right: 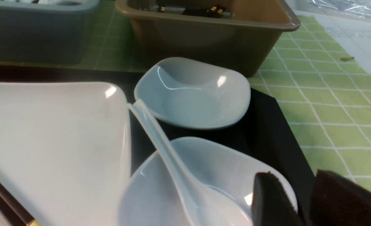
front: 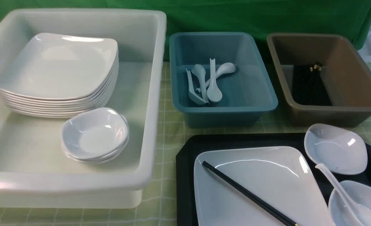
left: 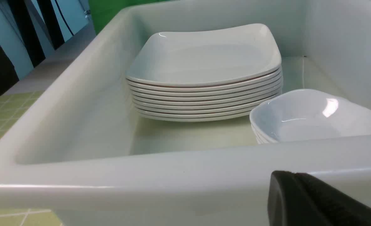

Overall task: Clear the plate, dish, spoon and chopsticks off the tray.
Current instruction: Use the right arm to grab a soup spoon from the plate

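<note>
**Tray [right: 267, 125] loaded, right fingers [right: 270, 201] at the near dish [right: 204, 175]**

The right fingers stand slightly apart and grip nothing. One is over the near dish's rim and the other is just outside it, above the tray. The spoon [right: 172, 157] lies in that dish, its handle pointing away from the fingers toward the plate [right: 53, 135], which carries the chopsticks [right: 3, 201]. A second dish [right: 191, 94] sits beyond. The left fingers [left: 317, 204] hover just outside the white bin [left: 141, 185]; they are together.
</note>
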`<state>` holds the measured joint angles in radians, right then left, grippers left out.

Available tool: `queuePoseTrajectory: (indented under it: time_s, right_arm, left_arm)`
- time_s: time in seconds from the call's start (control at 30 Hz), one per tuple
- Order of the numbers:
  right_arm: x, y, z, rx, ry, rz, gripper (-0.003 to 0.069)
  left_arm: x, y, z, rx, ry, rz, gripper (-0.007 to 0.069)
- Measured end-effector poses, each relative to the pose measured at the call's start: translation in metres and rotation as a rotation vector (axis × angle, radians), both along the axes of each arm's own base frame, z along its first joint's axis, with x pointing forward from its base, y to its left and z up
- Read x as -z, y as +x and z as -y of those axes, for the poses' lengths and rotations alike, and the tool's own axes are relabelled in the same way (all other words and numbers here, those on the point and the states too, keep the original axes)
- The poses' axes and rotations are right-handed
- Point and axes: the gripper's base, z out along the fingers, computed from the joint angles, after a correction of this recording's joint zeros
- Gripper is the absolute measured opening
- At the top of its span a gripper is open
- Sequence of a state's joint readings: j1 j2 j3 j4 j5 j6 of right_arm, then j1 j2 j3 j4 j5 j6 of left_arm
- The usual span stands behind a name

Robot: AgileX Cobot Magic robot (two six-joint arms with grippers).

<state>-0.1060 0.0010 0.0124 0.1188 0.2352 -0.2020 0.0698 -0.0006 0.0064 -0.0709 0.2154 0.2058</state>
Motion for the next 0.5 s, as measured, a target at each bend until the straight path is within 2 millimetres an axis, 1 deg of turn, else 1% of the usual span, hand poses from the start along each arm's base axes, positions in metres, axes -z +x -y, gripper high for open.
queuePoseTrajectory:
  time_s: [0.27, 0.37, 0.43, 0.5]
  right_arm:
    - [0.0, 0.0, 0.0, 0.0, 0.0, 0.0, 0.024]
    - [0.0, 0.0, 0.0, 0.0, 0.0, 0.0, 0.024]
    - [0.0, 0.0, 0.0, 0.0, 0.0, 0.0, 0.024]
    - [0.0, 0.0, 0.0, 0.0, 0.0, 0.0, 0.024]
  left_arm:
    - [0.0, 0.0, 0.0, 0.0, 0.002, 0.0, 0.002]
    - [-0.0003, 0.0, -0.0006, -0.001, 0.043, 0.001, 0.002]
    - [-0.0024, 0.0003, -0.0006, -0.001, 0.042, 0.024, 0.002]
    - [-0.0076, 0.0007, -0.0005, -0.004, 0.013, 0.084, 0.002]
